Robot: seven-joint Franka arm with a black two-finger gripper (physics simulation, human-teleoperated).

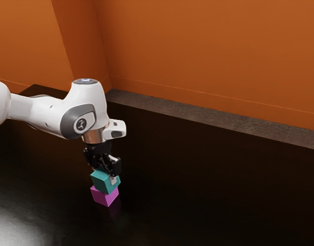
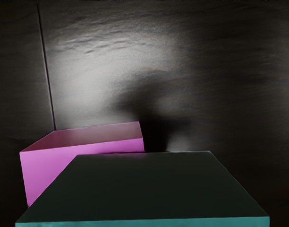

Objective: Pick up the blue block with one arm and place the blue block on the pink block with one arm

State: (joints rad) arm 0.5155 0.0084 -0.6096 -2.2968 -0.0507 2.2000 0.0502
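- Fingers are clamped on the blue block. You see one light pad pressed to the side facing the exterior view's right, the other is behind the block.
- Gripper points straight down, off-centre over the pink block.
- Blue block is held just above the pink block, not touching it. It reads teal in your frames.
- The blocks aren't lined up. In the wrist view the blue block covers the pink block only partly, so a strip of pink top and one pink side stay visible past its edge.
- Pink block sits flat on the dark table.
- White arm comes in from the exterior view's left, above and beside the pink block.
- Orange wall stands well behind the pink block, past the table's far edge.
- Wrist view: you get a dark shadow on the table just beyond the pink block.
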